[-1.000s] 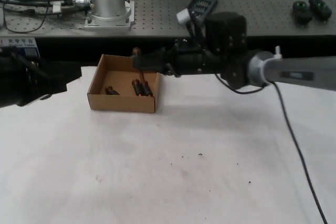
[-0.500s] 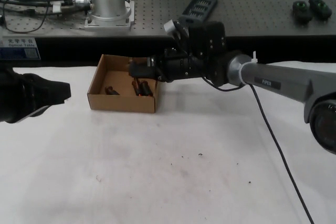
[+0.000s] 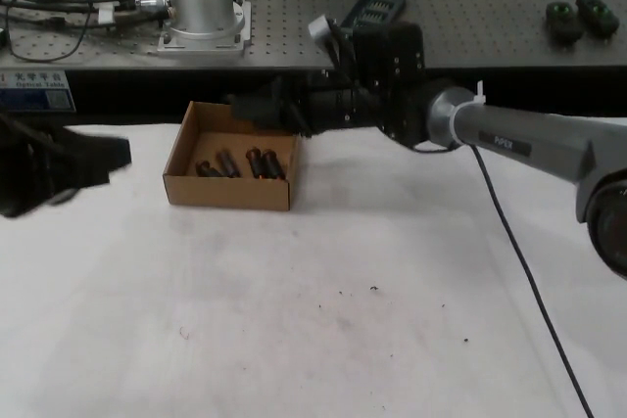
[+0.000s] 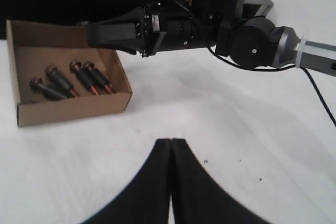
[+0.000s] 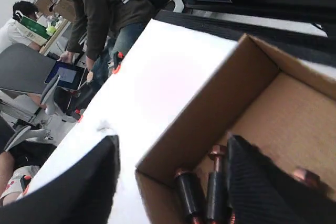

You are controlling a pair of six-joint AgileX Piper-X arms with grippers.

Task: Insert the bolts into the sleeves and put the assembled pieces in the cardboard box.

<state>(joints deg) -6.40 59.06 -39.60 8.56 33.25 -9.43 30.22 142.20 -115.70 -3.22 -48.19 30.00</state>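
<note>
On the bench [image 3: 372, 320], the right gripper [image 4: 90, 34] is hovering released over the box's [image 4: 73, 111] rear edge; seemingly a fourth piece [image 4: 59, 80] is newly lying inside.

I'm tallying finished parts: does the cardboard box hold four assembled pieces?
Yes, the left wrist view shows four assembled pieces lying side by side inside the cardboard box.

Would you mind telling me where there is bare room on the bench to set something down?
The white cloth in front of the cardboard box is bare, from the left gripper across to the black cable. It is crowded at the box: four assembled pieces lie inside and the right gripper hangs over its far edge.
</note>
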